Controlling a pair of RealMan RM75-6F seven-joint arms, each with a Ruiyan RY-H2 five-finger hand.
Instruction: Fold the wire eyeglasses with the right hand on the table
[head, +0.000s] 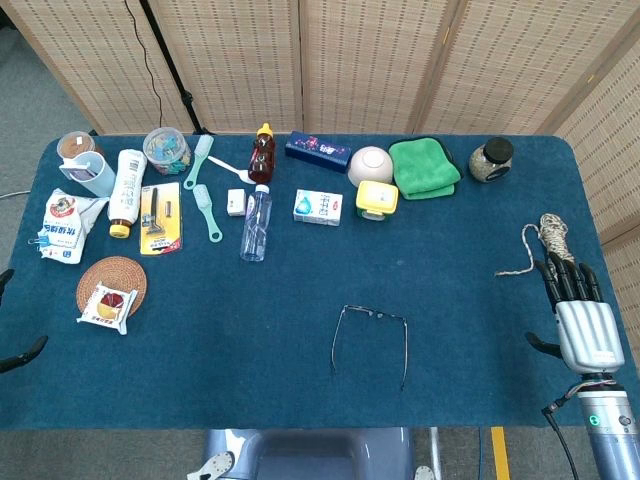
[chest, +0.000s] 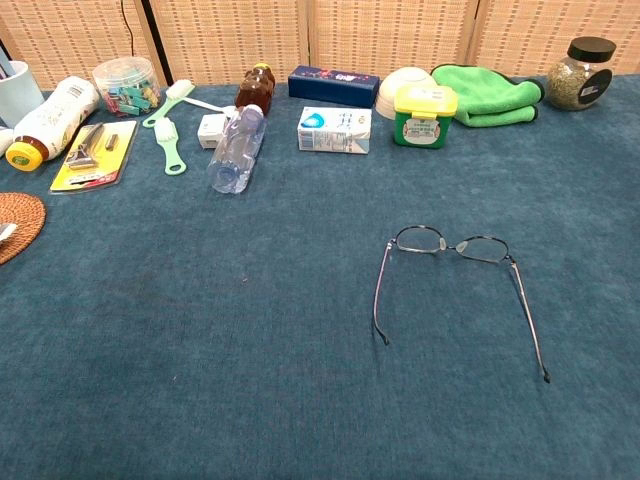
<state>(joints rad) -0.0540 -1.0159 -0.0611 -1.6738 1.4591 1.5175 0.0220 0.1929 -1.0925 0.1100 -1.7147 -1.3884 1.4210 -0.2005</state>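
I see the wire eyeglasses (head: 370, 330) (chest: 455, 275) lying unfolded on the blue table cloth, near the front centre. Thin dark metal frame, lenses facing away, both temple arms spread open, pointing toward me.

Backdrop of folding woven-reed screens (head: 370, 60) in pale wooden frames, standing behind the table. Grey floor (head: 40, 90) at upper left, crossed by a thin white cable (head: 150, 60). Table (head: 300, 380) draped in dark blue cloth. Yellow floor stripe (head: 499, 452) near the front edge. Even, soft lighting.
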